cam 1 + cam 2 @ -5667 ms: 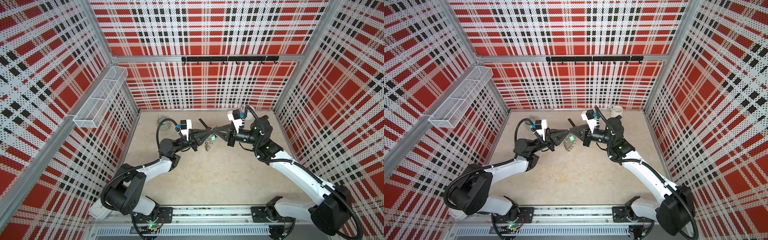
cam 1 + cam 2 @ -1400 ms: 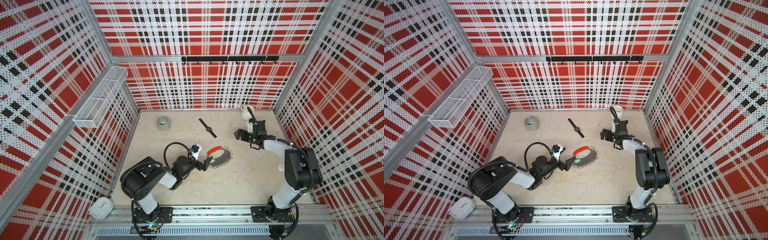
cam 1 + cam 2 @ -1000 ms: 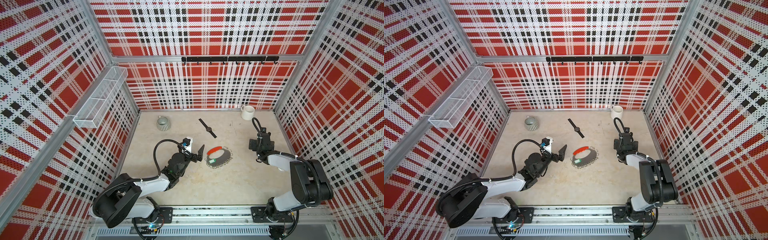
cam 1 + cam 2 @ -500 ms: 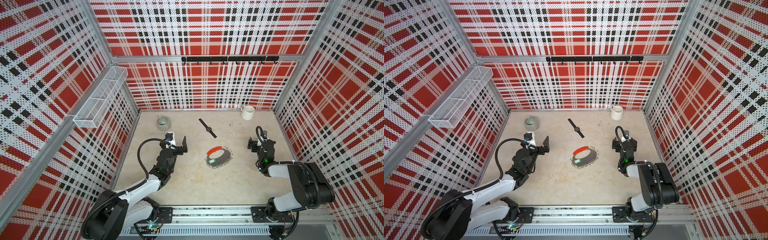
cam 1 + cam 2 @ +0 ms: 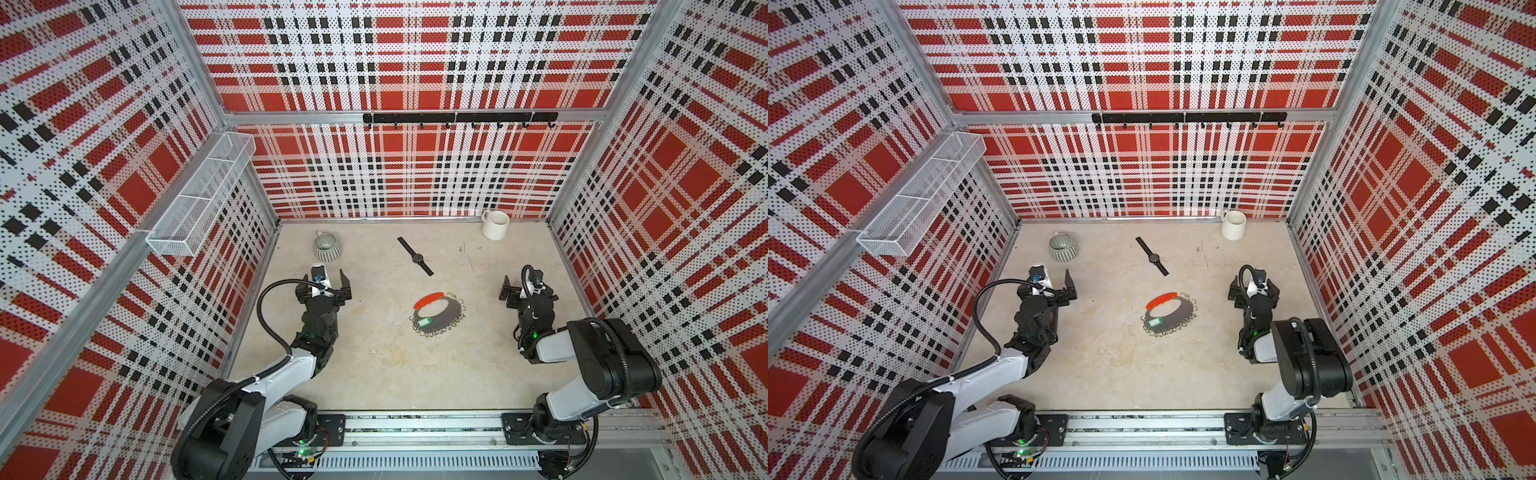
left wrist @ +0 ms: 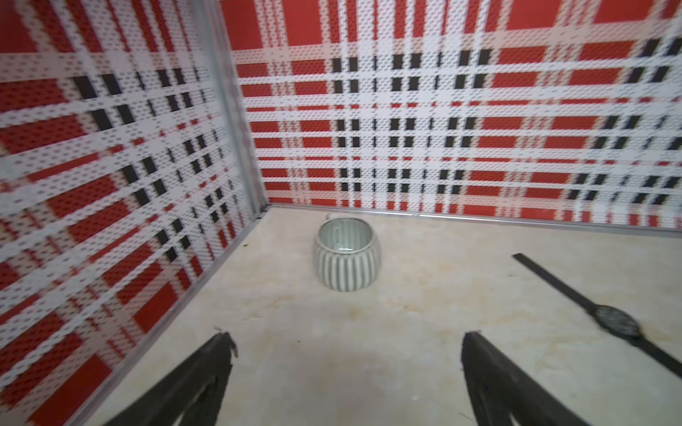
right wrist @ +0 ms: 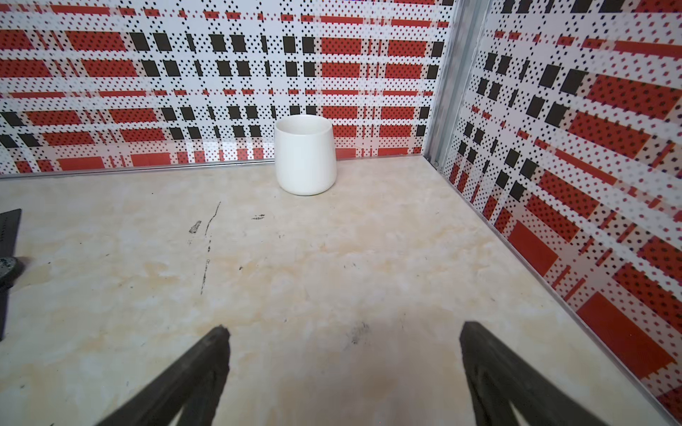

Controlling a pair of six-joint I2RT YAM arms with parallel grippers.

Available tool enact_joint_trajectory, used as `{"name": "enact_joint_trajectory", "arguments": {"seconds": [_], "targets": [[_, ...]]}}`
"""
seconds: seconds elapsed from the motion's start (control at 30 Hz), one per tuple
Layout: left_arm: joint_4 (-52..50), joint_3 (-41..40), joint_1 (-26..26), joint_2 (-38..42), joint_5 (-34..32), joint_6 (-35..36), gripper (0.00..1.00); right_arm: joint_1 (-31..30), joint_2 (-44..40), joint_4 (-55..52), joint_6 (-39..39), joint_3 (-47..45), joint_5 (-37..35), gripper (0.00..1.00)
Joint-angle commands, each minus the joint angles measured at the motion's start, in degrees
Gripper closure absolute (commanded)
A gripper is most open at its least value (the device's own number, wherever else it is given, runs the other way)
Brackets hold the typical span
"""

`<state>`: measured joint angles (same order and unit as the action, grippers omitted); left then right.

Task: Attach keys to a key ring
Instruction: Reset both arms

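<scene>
Arms retreated from key ring; left end effector, right end effector spread, empty.

Table: beige, marbled, with dark scuffs toward the far right. On it:
- ribbed pot, upright, far left
- white mug, upright, far right, near the back wall
- black watch, flat, strap laid out straight, between the two
- key ring, flat, mid-table, red arc on its far side
- green key tag, on the ring's near left edge
</scene>
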<state>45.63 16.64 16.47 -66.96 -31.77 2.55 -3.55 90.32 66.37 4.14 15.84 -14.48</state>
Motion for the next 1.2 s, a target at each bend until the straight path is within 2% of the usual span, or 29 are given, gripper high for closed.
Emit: {"name": "enact_joint_trajectory", "arguments": {"seconds": [0.0,0.13,0.23,0.37,0.4,0.47,0.5,0.53,0.6,0.67,1.17], "targets": [[11.8,-5.5,-5.0,-1.8,0.3,3.7,0.02,0.2,-0.3,1.5,0.2,0.0,-0.9,0.0],[29.4,-11.7,-8.5,-7.4,4.3,2.7,0.02,0.2,-0.1,1.6,0.2,0.1,-0.8,0.0],[29.3,-9.4,-8.8,-10.6,5.1,3.9,0.02,0.1,-0.2,1.5,0.2,0.1,-0.8,0.0],[25.9,-4.6,-9.3,-14.6,6.7,0.6,0.02,0.2,-0.2,1.5,0.2,0.1,-0.8,0.0],[28.7,-5.1,-9.4,-16.1,9.2,1.1,0.02,0.2,-0.2,1.4,0.2,0.2,-0.8,0.0],[33.7,-4.8,-9.7,-20.4,6.1,0.0,0.02,0.1,-0.2,1.4,0.2,0.1,-0.8,0.0],[35.2,-5.3,-11.3,-21.2,6.6,-2.1,0.02,0.1,-0.2,1.5,0.2,0.1,-0.8,0.0],[34.2,-6.2,-13.4,-21.6,9.4,-4.6,0.02,0.1,-0.2,1.5,0.2,0.1,-0.7,0.0],[41.8,-7.6,-15.9,-24.1,11.9,-6.5,0.02,0.2,-0.1,1.5,0.2,0.1,-0.8,0.0],[35.9,-6.0,-15.6,-22.9,11.3,-6.3,0.02,0.2,-0.1,1.4,0.2,0.2,-0.8,0.0],[40.6,-7.1,-11.4,-23.9,5.5,-2.6,0.02,0.2,-0.2,1.4,0.1,0.2,-0.5,0.0]]}}
